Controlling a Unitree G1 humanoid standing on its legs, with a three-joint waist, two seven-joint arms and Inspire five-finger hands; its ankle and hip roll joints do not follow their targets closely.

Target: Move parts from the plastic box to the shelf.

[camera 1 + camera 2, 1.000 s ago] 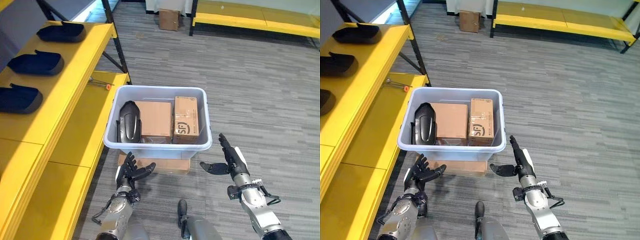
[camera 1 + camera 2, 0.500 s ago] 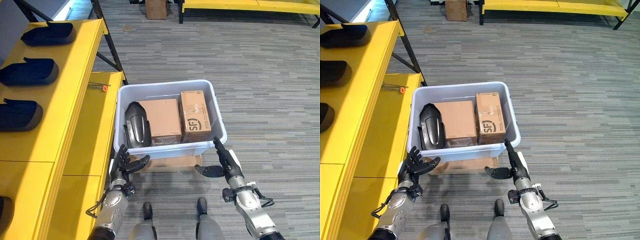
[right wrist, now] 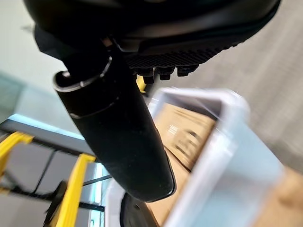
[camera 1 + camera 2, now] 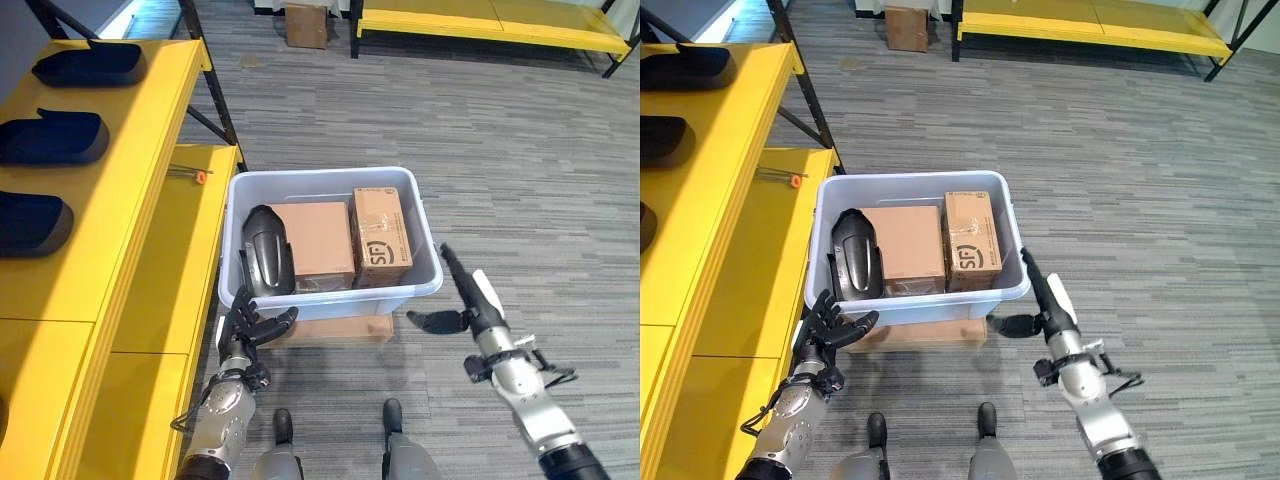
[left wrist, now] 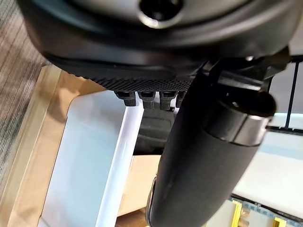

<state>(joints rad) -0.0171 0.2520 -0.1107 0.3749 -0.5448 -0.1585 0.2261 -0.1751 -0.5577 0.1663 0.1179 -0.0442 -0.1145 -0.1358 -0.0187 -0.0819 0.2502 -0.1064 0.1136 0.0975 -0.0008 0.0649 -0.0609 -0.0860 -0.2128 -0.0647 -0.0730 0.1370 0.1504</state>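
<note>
The plastic box (image 4: 330, 290) stood on the floor on a flat piece of cardboard (image 4: 330, 328), just right of the yellow shelf (image 4: 150, 250). Inside it a black moulded part (image 4: 268, 262) leaned upright at the left end, with a wide cardboard box (image 4: 312, 238) beside it and a narrower cardboard carton (image 4: 381, 238) at the right end. Three similar dark parts (image 4: 52, 138) lay on the shelf's upper level, and a small orange-tipped tool (image 4: 190, 174) lay on the lower level, far from the robot.

The left hand (image 4: 248, 328) hovered with its fingers spread and relaxed, holding nothing, just near of the box's near-left corner. The right hand (image 4: 462, 300) was held with straight fingers and the thumb stuck out, empty, just right of the box's near-right corner and apart from the wall.

The step in hand was judged to be the reach for a cardboard box, nothing having been lifted. To do it well, the right hand, already moving, should rise over the near rim rather than push through it, since the light box could slide off its cardboard. The part looked smooth and flat-sided, so a grasp across its upper end, thumb opposing the fingers, seemed safest. The left hand could steady the left wall. The part should be lifted straight up to clear the rim and the black part before swinging left to a bare stretch of shelf.
</note>
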